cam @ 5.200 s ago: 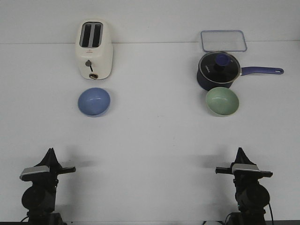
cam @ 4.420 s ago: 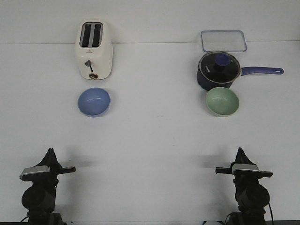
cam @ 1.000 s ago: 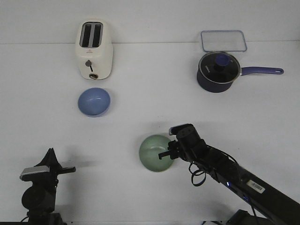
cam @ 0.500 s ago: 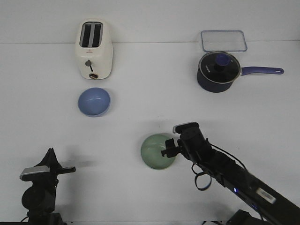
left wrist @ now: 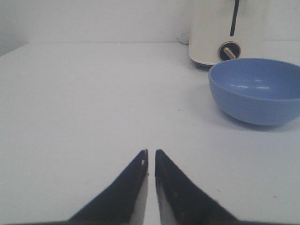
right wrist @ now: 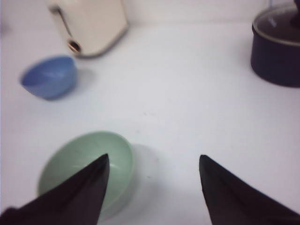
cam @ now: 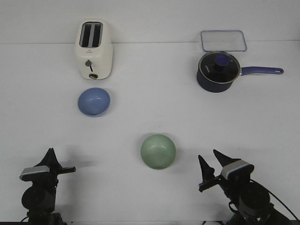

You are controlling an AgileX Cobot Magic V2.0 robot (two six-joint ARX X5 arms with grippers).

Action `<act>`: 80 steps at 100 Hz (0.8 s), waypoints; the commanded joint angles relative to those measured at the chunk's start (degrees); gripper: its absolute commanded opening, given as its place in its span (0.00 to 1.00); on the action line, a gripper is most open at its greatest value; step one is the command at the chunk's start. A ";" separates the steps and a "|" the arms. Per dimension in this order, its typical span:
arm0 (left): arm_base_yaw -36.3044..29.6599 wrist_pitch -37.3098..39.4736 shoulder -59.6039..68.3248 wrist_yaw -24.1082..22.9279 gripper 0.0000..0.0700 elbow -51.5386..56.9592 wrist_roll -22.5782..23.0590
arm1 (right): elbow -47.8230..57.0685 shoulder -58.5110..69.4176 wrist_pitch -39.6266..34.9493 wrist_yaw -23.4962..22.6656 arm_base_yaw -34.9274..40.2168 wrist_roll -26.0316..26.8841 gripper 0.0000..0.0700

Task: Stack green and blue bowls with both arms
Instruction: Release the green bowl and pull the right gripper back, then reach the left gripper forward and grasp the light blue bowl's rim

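Observation:
The pale green bowl [cam: 158,151] sits upright on the white table, near the front middle; it also shows in the right wrist view [right wrist: 79,166]. The blue bowl [cam: 93,101] sits at the left, just in front of the toaster, and shows in the left wrist view [left wrist: 255,90] and the right wrist view [right wrist: 49,77]. My right gripper [cam: 208,164] is open and empty at the front right, a short way right of the green bowl. My left gripper [cam: 50,153] is shut and empty at the front left, well in front of the blue bowl.
A cream toaster [cam: 93,49] stands at the back left. A dark navy saucepan [cam: 218,71] with a glass lid and a long handle stands at the back right. A clear flat container [cam: 223,41] lies behind it.
My right arm let go of the green bowl at the front middle and drew back to the front right with its jaws open. The left arm has not moved.

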 commanded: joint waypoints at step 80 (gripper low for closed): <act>0.04 -10.51 34.86 11.58 0.23 34.40 -20.70 | -0.85 -3.50 1.09 2.95 0.39 -0.57 0.53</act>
